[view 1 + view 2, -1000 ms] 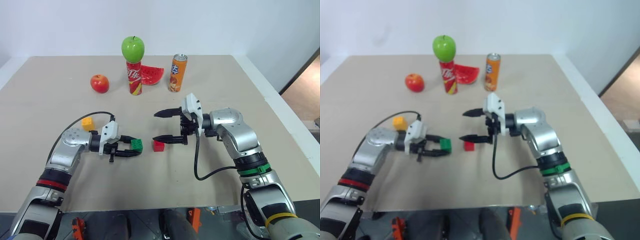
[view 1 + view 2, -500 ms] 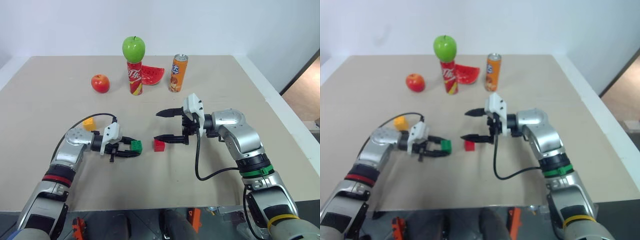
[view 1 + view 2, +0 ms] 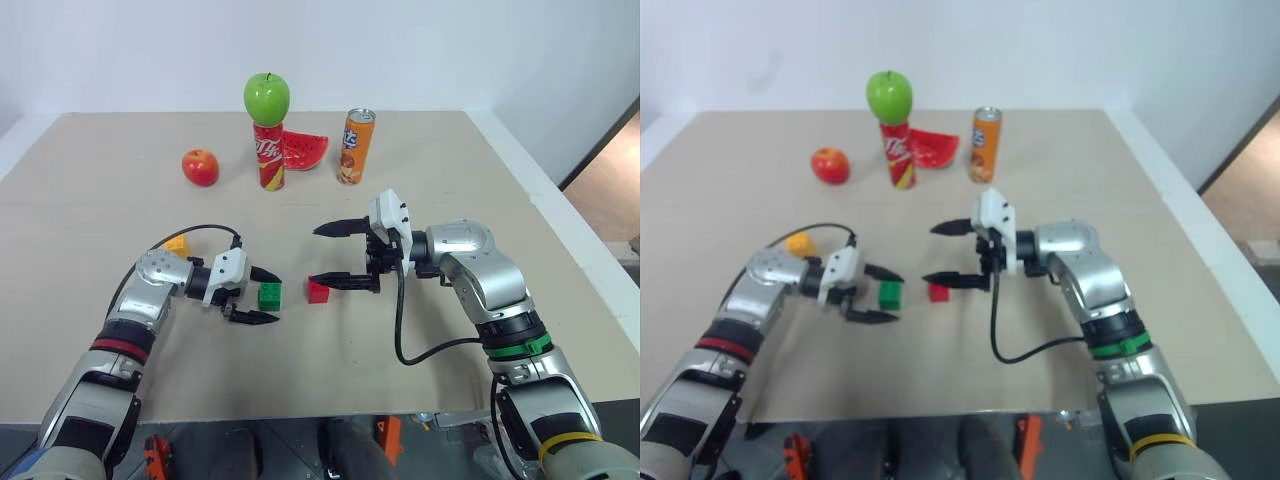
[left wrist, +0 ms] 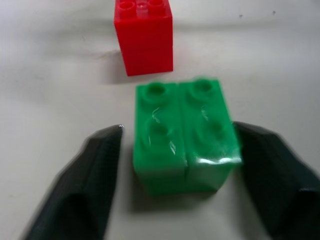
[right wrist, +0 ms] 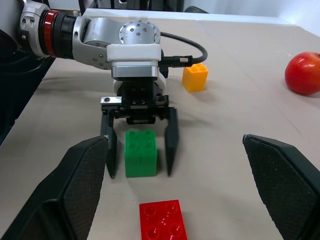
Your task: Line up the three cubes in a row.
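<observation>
The green cube (image 3: 269, 295) stands on the table just left of the red cube (image 3: 318, 291), with a small gap between them. My left gripper (image 3: 277, 298) is open, one finger on each side of the green cube (image 4: 182, 140) and both clear of its sides. Behind my left wrist, farther left, the yellow-orange cube (image 3: 177, 243) sits partly hidden. My right gripper (image 3: 314, 256) hangs open above and just right of the red cube (image 5: 162, 220), holding nothing.
At the back of the table stand a red drink can (image 3: 268, 158) with a green apple (image 3: 266, 98) on top, a watermelon slice (image 3: 303, 150), an orange can (image 3: 356, 146) and a red apple (image 3: 200, 167). The table's front edge (image 3: 300, 418) lies near.
My left gripper has opened and let go of the green cube, which now rests on the table beside the red cube. The right arm has drifted slightly to the right.
</observation>
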Robot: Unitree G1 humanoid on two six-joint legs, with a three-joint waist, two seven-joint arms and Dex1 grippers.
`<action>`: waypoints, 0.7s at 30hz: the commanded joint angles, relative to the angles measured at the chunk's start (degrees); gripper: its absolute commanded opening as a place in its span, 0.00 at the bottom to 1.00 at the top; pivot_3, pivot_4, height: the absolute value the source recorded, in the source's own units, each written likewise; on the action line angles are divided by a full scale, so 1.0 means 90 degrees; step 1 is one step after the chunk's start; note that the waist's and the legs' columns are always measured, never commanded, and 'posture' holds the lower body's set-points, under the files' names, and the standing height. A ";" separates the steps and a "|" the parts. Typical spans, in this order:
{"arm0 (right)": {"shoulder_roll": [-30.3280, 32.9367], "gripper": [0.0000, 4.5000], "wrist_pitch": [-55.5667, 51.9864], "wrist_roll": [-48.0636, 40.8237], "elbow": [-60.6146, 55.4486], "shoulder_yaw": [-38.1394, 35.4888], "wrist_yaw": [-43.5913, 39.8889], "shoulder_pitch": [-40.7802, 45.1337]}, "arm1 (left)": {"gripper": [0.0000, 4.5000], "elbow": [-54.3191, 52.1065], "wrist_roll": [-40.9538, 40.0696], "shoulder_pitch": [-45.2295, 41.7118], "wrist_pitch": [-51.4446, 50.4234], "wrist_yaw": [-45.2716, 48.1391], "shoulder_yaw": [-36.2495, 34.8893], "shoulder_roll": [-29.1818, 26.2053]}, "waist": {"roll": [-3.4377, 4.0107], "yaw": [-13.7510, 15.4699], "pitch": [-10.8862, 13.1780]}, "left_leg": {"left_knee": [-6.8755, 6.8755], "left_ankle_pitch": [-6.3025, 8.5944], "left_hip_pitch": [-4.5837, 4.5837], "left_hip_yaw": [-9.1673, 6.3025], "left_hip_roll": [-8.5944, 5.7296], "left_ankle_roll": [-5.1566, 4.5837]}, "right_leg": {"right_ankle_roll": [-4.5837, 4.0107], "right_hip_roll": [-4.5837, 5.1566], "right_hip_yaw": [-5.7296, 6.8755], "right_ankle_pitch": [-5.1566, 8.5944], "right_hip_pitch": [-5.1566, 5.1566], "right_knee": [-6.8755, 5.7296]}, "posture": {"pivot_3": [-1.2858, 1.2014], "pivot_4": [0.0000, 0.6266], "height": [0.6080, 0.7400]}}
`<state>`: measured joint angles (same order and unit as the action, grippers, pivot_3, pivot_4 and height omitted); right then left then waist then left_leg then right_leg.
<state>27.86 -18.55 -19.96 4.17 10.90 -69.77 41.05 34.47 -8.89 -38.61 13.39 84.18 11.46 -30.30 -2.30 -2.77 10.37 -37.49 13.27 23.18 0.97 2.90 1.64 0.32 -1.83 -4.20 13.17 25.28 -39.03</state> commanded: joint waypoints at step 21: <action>0.0024 1.00 0.0239 -0.0079 0.0131 -0.0140 -0.0201 0.0117 | 1.00 -0.5387 -0.1780 0.3711 -0.3683 -0.2827 -0.2539 -0.1229 | 0.0003 0.0002 0.0002 | 0.0000 0.0000 -0.0005 -0.0001 0.0021 -0.0001 | -0.0008 -0.0003 0.0008 0.0002 0.0001 -0.0005 | 0.52 0.24 1.00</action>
<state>27.84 -17.29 -19.99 5.63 10.98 -71.09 41.04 -10.09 -23.01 -5.96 -16.91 62.85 -7.65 -41.44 -2.27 -2.75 10.39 -37.49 13.28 23.13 0.95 3.10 1.64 0.25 -1.85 -4.13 13.18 25.29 -39.08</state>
